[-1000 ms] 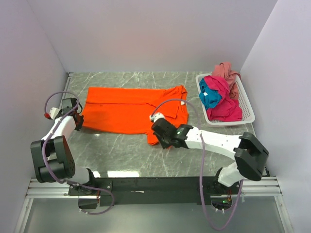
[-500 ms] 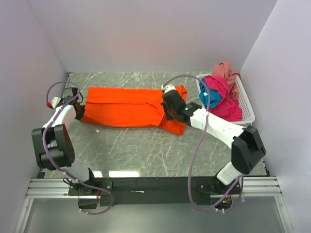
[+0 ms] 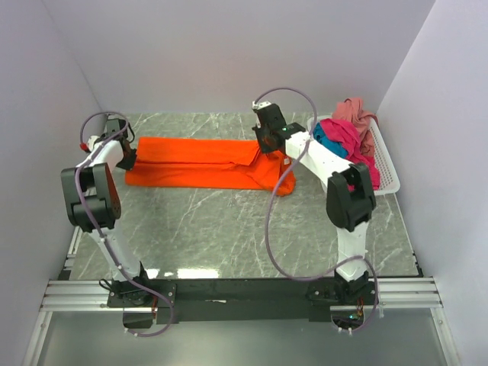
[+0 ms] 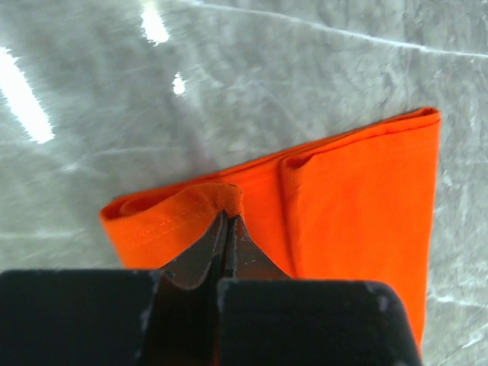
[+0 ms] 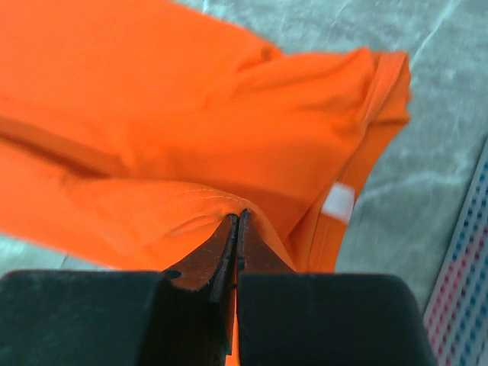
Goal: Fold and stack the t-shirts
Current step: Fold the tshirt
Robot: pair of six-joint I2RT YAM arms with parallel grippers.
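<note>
The bright orange t-shirt (image 3: 198, 162) lies folded lengthwise into a long band across the far half of the marble table. At its left end my left gripper (image 3: 128, 158) is shut on the cloth's hemmed edge (image 4: 191, 210); the jaws pinch a fold at their tips (image 4: 227, 215). My right gripper (image 3: 267, 145) is shut on the shirt's edge (image 5: 191, 202) at the right end, near the collar with its white label (image 5: 338, 202). Magenta (image 3: 349, 149), teal blue (image 3: 328, 152) and dusty rose pink (image 3: 354, 113) t-shirts sit heaped in the basket.
A white slatted basket (image 3: 387, 169) stands at the table's far right, close to the right arm's elbow. Grey walls close in the back and both sides. The marble table (image 3: 229, 229) shows bare nearer the arm bases.
Both grippers have carried the shirt's near edge away from the bases toward the back wall, folding the orange shirt in half into a narrower band. Both stay shut on the cloth.
</note>
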